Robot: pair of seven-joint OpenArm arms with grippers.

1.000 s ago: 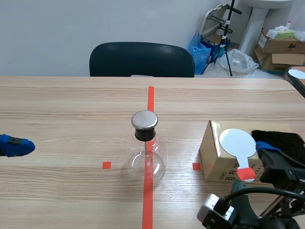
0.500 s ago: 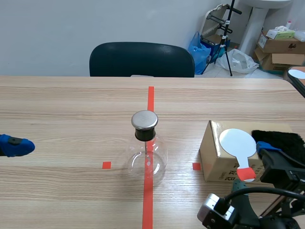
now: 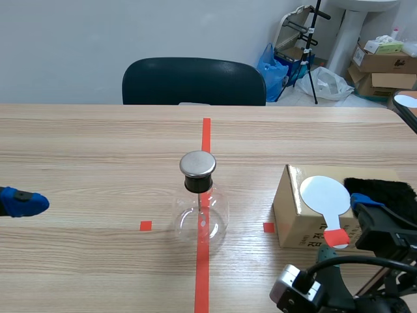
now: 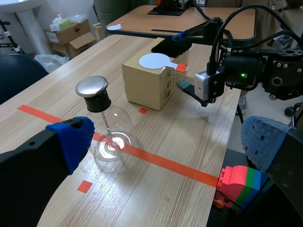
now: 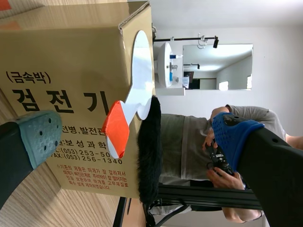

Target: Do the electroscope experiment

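Note:
The electroscope, a round glass flask (image 3: 201,218) with a black stopper and a metal cap (image 3: 197,163), stands on the centre tape line. To its right, a white paddle (image 3: 324,194) with a red handle (image 5: 116,128) lies on top of a cardboard box (image 3: 296,218), beside a black fur cloth (image 3: 384,186). My right gripper (image 5: 137,139) is open at the box's near end, and the red handle juts out between its fingers without touching them. My left gripper (image 4: 168,142) hangs open at the table's left side, well away from the flask (image 4: 111,139); its blue fingertip (image 3: 23,201) shows in the scene view.
A dark chair (image 3: 194,81) stands behind the table's far edge. A stack of coloured bricks (image 4: 238,182) sits by the table's near edge. Behind the box, a person in a grey shirt (image 5: 189,142) holds a small device. Boxes and bags clutter the back right corner.
The left gripper's blue fingertip has sunk very slightly. Flask, box, paddle and right gripper are where they were.

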